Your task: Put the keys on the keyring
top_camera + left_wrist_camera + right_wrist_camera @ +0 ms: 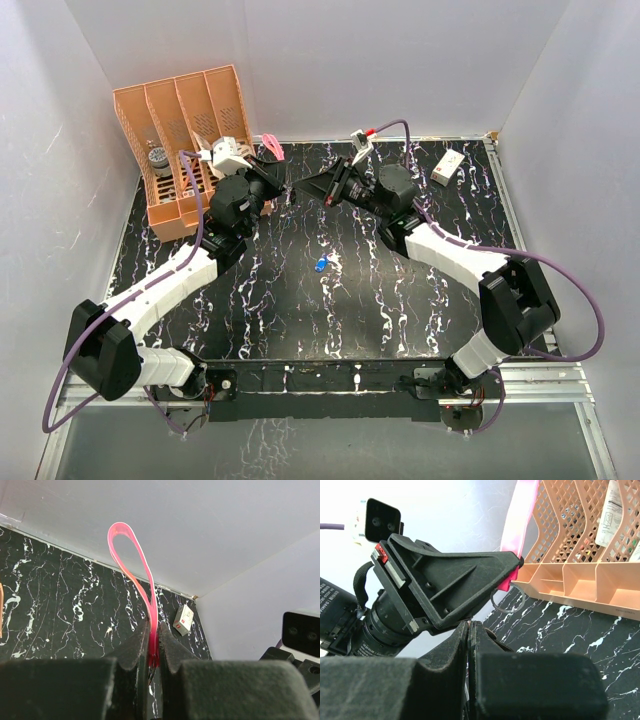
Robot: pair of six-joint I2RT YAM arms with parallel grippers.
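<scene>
1. my left gripper [153, 630] is clamped tight on the lower end of the keyring [146, 580]. its pink loop stands straight up out of the jaws.
2. my right gripper [470, 626] has its jaws pressed together. i cannot tell if anything tiny is pinched there.
3. the keyring's metal ring [504, 611] hangs just under the left tips, close ahead of my right jaws and slightly above them.
4. the blue key [319, 264] lies on the table [380, 300], well apart from both grippers. i judge the right arm slightly nearer. i cannot find the dark key.
</scene>
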